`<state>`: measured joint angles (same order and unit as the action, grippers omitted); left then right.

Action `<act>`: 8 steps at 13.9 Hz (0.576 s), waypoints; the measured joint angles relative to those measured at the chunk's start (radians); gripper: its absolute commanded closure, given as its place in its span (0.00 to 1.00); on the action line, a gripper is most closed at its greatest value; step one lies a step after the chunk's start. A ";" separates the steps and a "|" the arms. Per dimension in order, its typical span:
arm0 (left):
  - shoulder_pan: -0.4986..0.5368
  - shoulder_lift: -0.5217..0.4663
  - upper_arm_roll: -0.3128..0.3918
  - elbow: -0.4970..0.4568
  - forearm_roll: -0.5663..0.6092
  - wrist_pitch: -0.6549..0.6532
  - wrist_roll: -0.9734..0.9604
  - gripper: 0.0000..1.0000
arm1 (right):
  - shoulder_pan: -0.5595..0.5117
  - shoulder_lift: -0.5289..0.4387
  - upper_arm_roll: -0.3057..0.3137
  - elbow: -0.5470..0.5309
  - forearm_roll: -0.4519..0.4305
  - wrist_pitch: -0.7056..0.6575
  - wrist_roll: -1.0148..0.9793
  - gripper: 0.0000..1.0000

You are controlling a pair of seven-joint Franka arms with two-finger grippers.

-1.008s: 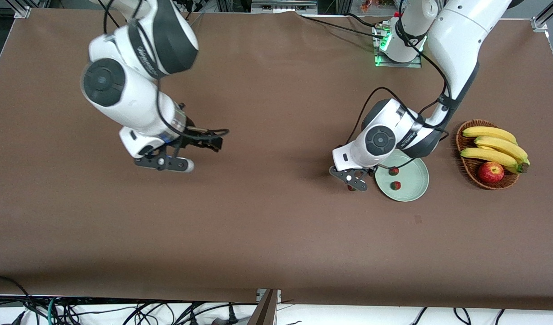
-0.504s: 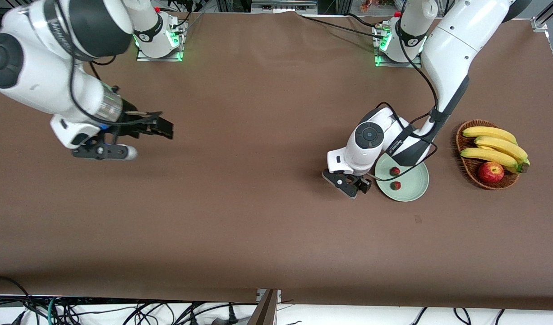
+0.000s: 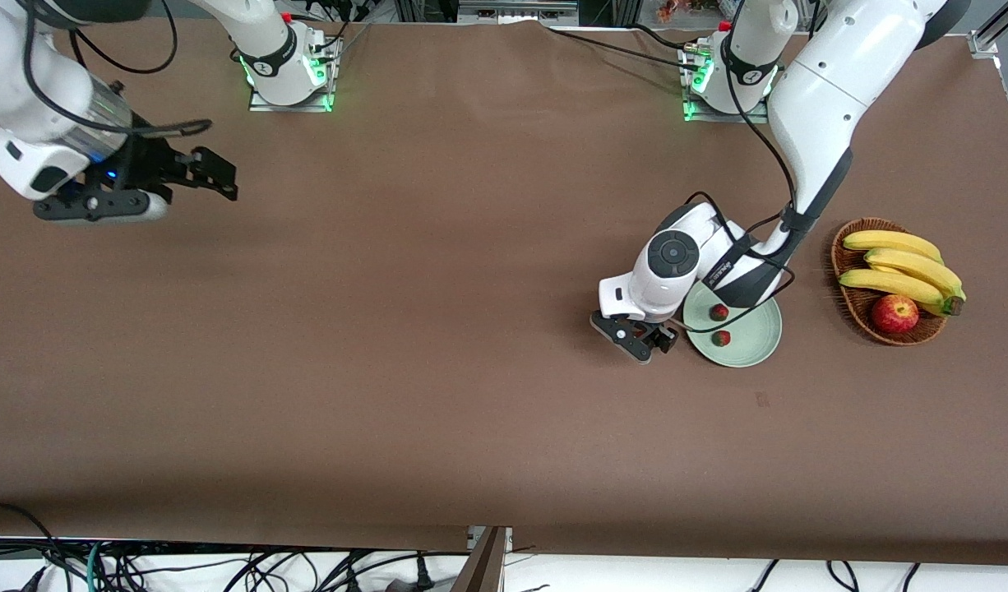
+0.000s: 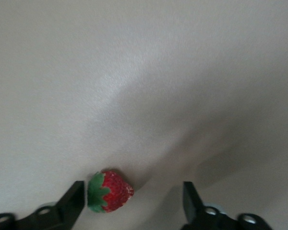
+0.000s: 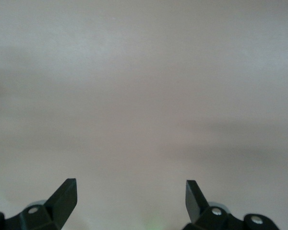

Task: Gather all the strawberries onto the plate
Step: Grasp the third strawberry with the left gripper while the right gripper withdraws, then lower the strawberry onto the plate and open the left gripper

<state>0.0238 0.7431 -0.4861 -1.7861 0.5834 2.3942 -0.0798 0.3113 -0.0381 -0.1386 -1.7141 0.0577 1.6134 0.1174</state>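
The pale green plate (image 3: 755,333) lies near the left arm's end of the table. Two strawberries (image 3: 719,312) (image 3: 721,338) lie on it. My left gripper (image 3: 650,344) is low over the table right beside the plate's rim, on the side toward the right arm. It is open around the third strawberry (image 4: 111,191), which lies on the table between the fingers (image 4: 73,197), close to one of them; the front view hides this berry. My left gripper (image 4: 132,190) is not closed on it. My right gripper (image 3: 220,174) is open and empty (image 5: 129,184), up over the right arm's end of the table.
A brown wicker basket (image 3: 859,308) with bananas (image 3: 899,263) and a red apple (image 3: 894,313) stands beside the plate, toward the left arm's end. The brown table cover (image 3: 471,345) is bare in the middle.
My right arm has swung away from the middle toward its own end of the table. My left gripper has settled beside the plate, covering the strawberry that showed under it a second ago.
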 measured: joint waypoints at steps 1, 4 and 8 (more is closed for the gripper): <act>0.001 0.004 0.000 0.000 0.000 0.001 0.000 0.90 | -0.005 -0.014 -0.002 -0.008 -0.008 0.000 -0.010 0.00; 0.006 -0.003 -0.003 0.004 0.001 0.003 0.044 1.00 | -0.008 -0.018 -0.004 -0.010 -0.016 0.008 -0.013 0.00; 0.079 -0.051 -0.030 0.015 0.001 -0.086 0.130 1.00 | -0.009 -0.018 -0.012 -0.001 -0.019 0.024 -0.016 0.00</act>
<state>0.1027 0.6917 -0.5164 -1.7712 0.5841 2.3082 0.0499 0.3022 -0.0558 -0.1510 -1.7152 0.0389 1.6370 0.1017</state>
